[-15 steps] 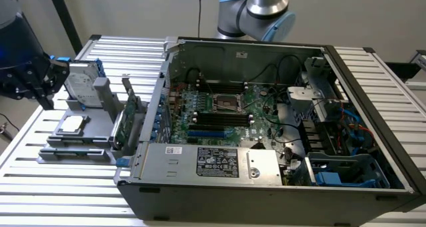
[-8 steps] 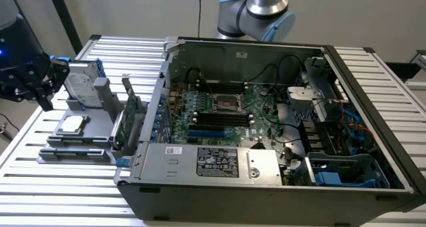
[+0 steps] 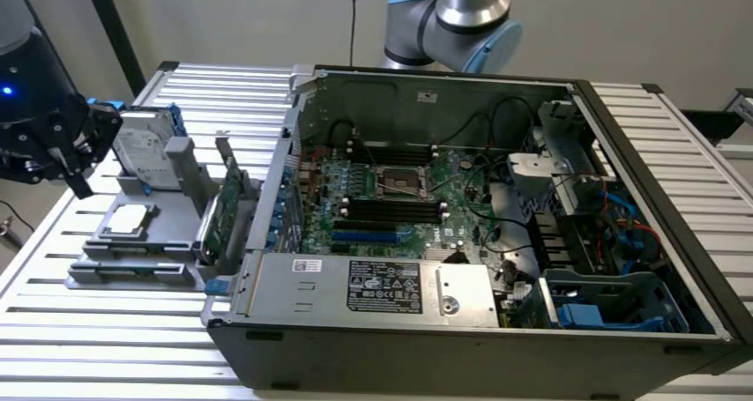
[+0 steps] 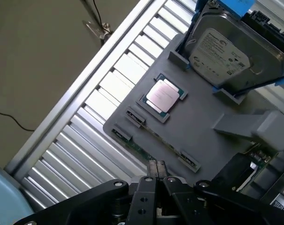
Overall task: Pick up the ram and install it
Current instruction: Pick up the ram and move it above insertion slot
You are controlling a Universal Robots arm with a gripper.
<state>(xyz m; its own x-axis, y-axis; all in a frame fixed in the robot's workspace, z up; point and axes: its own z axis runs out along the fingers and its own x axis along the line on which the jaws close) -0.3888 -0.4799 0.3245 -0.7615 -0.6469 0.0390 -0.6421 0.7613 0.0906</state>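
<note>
Claw (image 4: 156,165) pinched closed, empty, above gray tray (image 4: 203,126) holding ram (image 4: 137,147), processor (image 4: 163,95), hard drive (image 4: 219,54).

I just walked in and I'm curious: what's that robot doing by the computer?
A robot arm is working beside an open computer. Its gripper hangs shut and empty over a grey tray holding a chip and a hard drive. A thin green strip at the tray's edge, close to the gripper, looks like the ram. It is not picked up yet.
</note>
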